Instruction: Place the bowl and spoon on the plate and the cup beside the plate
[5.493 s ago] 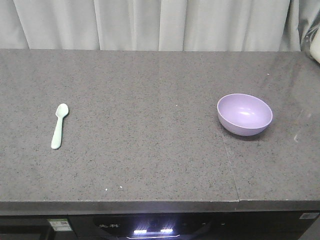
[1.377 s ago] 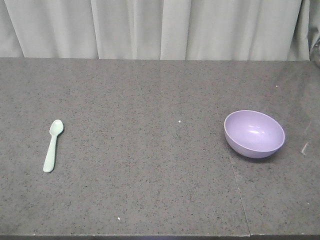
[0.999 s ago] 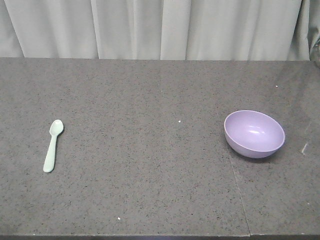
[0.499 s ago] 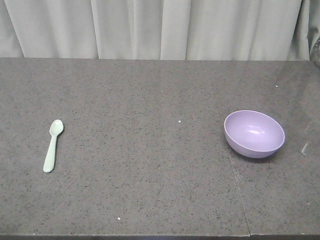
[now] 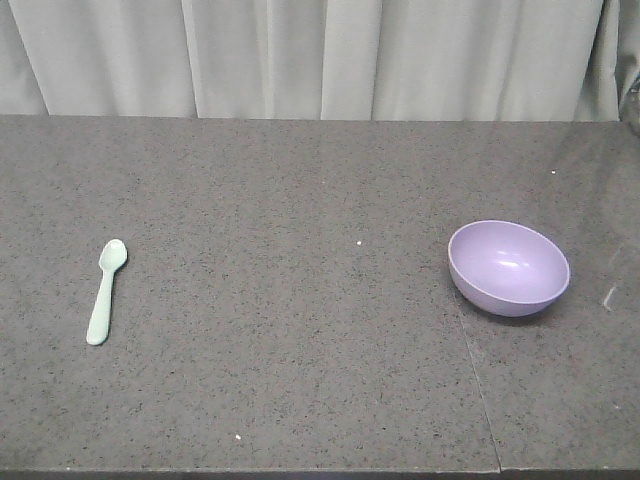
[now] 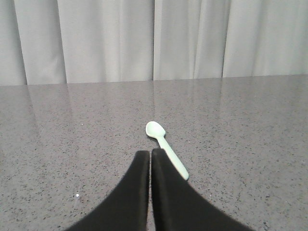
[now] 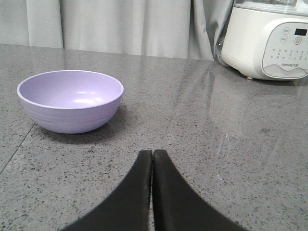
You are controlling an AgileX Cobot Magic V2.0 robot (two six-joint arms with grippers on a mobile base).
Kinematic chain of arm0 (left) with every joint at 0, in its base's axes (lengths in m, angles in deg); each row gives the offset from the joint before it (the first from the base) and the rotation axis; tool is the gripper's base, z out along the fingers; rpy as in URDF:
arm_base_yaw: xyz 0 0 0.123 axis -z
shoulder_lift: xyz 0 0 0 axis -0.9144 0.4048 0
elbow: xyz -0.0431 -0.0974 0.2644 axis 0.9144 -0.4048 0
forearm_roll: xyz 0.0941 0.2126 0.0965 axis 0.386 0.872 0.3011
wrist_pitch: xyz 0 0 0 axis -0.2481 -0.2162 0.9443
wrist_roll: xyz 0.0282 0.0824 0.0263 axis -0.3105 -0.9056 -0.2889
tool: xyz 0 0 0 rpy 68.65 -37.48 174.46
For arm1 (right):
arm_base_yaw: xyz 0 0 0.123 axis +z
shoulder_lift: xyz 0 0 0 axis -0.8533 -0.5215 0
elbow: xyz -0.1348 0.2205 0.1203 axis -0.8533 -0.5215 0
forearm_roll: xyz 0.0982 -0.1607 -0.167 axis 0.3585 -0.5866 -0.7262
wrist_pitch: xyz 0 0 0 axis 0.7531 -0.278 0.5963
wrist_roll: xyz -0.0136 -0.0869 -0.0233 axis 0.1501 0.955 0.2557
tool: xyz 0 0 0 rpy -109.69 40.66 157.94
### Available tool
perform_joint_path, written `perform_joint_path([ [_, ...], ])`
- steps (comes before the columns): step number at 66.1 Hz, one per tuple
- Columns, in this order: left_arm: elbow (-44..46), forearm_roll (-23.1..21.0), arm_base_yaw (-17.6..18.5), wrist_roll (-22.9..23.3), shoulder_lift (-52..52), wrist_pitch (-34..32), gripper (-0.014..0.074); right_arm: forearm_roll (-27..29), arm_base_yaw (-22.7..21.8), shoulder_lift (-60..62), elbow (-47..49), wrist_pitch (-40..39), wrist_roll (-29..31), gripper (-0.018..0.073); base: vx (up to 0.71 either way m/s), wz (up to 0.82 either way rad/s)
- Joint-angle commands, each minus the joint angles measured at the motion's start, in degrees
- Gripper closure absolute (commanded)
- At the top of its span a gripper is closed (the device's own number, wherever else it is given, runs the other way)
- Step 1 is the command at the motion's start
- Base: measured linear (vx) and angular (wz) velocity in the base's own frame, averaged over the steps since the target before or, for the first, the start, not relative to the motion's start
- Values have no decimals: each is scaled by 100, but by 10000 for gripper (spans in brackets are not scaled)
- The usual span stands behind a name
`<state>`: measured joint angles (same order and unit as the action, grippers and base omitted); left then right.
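Found spoon (image 5: 105, 295) lying left on worktop (image 5: 300, 200), bowl (image 5: 508, 266) well apart at right; saw no plate, no cup. Found left end effector (image 6: 150, 153) and right end effector (image 7: 152, 153) clenched on nothing. Judged task unstarted; likely needed opening before any grasp.

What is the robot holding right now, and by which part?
Nothing. The left gripper and right gripper are both shut with nothing between their jaws; the spoon and the bowl lie loose on the counter.
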<state>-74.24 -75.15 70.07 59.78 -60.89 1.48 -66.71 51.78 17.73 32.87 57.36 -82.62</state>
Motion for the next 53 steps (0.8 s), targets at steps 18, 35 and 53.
perform_joint_path([
  [18,-172,-3,-2,48,-100,-405,602,-19,-17,72,-97,-442,39,565,0,0],
  [35,-172,-3,-2,48,-100,-405,602,-19,-17,72,-97,-442,39,565,0,0],
  [53,-172,-3,-2,48,-100,-405,602,-19,-17,72,-97,-442,39,565,0,0],
])
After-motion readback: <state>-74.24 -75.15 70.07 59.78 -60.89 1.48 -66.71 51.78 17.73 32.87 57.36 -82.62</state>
